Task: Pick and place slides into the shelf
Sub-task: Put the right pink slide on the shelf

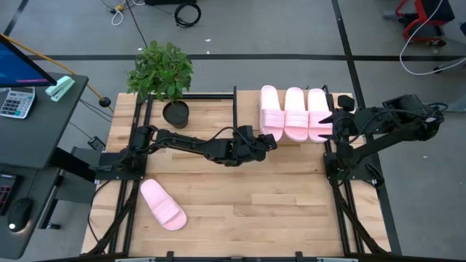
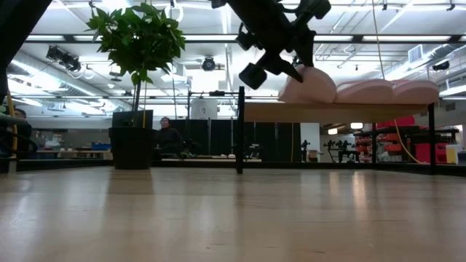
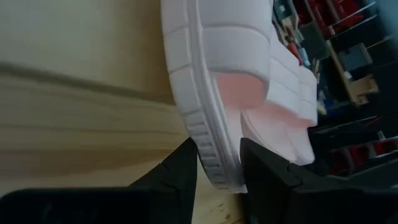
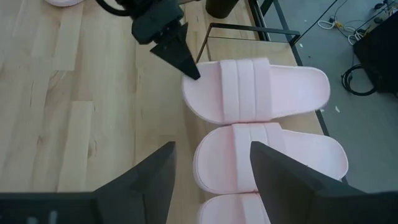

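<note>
Three pale pink slides [image 1: 295, 114] lie side by side on the shelf [image 1: 247, 109], sole down, toes toward the near edge. In the low view they sit on the shelf's wood top [image 2: 335, 111]. A fourth slide [image 1: 162, 205] lies flat on the table near its left near corner. My left gripper [image 1: 271, 142] is at the toe of the leftmost shelf slide [image 4: 255, 90] and is shut on it. My right gripper [image 1: 336, 124] hovers open beside the rightmost slide, touching nothing; its fingers stand wide apart above the slides [image 4: 214, 180]. My left gripper pinches the toe end [image 3: 214, 158] of the leftmost shelf slide between its two fingers [image 3: 183, 168], across the thickness of the sole. It comes level from the table's near-left side. The slide lies flat on the shelf top, and its toe end is at the near edge.
A potted plant [image 1: 171, 87] stands at the far left of the table, left of the shelf's black frame [image 1: 235, 109]. Bare tabletop spreads in front of the shelf. A desk with a calculator [image 1: 16, 102] is off the left edge. A person [image 2: 169, 135] sits far behind.
</note>
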Available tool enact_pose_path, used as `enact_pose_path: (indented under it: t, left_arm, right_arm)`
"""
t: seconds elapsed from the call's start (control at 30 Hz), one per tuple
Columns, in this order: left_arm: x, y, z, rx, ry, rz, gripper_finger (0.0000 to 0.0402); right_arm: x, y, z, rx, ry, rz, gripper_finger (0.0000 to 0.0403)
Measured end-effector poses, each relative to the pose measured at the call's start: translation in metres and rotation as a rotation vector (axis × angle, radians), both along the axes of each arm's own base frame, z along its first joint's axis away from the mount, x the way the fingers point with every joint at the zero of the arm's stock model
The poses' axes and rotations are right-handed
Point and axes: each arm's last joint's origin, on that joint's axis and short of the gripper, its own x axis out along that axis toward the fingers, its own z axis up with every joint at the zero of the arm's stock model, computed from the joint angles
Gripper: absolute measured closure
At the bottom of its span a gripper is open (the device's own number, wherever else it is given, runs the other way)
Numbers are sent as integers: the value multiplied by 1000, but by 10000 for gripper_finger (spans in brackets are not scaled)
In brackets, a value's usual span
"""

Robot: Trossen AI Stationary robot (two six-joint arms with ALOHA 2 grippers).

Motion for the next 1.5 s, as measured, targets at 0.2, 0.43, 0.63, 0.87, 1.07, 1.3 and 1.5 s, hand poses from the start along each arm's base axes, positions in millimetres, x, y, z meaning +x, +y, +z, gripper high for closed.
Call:
enact_pose_path:
  t: [0.2, 0.43, 0.63, 0.87, 1.07, 1.3, 1.5]
  left_arm:
    - [-2, 8, 6, 16, 1, 5, 285]
    - [-1, 23, 6, 9, 1, 19, 287]
    - [-1, 24, 6, 7, 7, 6, 281]
    - [-1, 24, 6, 11, 16, -8, 284]
    - [-1, 24, 6, 10, 16, -10, 279]
    - [-1, 24, 6, 10, 15, -10, 264]
    - [-1, 24, 6, 9, 14, -11, 225]
  right_arm:
    - [1, 0, 0, 1, 1, -1, 190]
    - [1, 0, 0, 1, 1, -2, 190]
    - [1, 0, 0, 1, 1, -2, 190]
    - [1, 0, 0, 1, 1, -2, 190]
    - [1, 0, 0, 1, 2, -2, 190]
    - [1, 0, 0, 2, 2, -2, 190]
    - [1, 0, 0, 2, 1, -2, 190]
